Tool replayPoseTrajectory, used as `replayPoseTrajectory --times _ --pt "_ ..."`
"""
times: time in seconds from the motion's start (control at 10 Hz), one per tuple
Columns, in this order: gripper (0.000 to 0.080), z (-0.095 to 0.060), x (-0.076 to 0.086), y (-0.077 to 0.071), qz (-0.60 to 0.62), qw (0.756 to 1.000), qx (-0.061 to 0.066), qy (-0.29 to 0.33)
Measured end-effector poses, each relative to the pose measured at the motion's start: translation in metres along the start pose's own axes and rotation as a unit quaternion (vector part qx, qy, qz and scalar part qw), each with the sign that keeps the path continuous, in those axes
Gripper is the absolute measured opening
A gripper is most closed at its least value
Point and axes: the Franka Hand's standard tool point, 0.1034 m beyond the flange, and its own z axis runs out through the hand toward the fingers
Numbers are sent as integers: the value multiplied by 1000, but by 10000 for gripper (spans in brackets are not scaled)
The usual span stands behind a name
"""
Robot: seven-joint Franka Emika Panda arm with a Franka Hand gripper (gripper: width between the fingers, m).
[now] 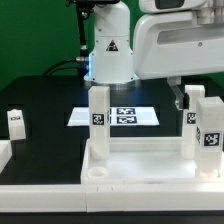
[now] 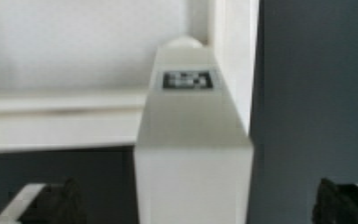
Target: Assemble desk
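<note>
The white desk tabletop (image 1: pixel 140 172) lies at the front of the exterior view, with its round corner sockets facing up. Three tagged legs stand upright at its corners: one at the far left (image 1: pixel 98 110), one at the far right (image 1: pixel 193 108) and one at the near right (image 1: pixel 211 128). Another leg (image 1: pixel 15 122) stands loose on the black table at the exterior view's left. My gripper (image 1: pixel 186 92) hangs over the near right leg. In the wrist view that leg (image 2: pixel 194 130) stands between my dark fingertips (image 2: pixel 44 202), with clear gaps on both sides. The gripper (image 2: pixel 194 205) is open and holds nothing.
The marker board (image 1: pixel 118 115) lies flat behind the tabletop, in front of the robot's base (image 1: pixel 108 55). A white border rail (image 1: pixel 8 156) runs along the front left. The near left socket (image 1: pixel 97 172) has no leg in it.
</note>
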Motion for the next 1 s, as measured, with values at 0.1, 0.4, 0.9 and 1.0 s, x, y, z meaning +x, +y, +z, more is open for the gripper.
replayPoseTrajectory --times 0.1,0.4,0.9,1.0 --pt "648 3 3 -6 19 1000 3 -7" --pt "648 21 -5 -6 30 999 3 11" --pt "288 22 -6 -4 166 986 3 13" --pt "288 23 -10 -6 264 964 2 23"
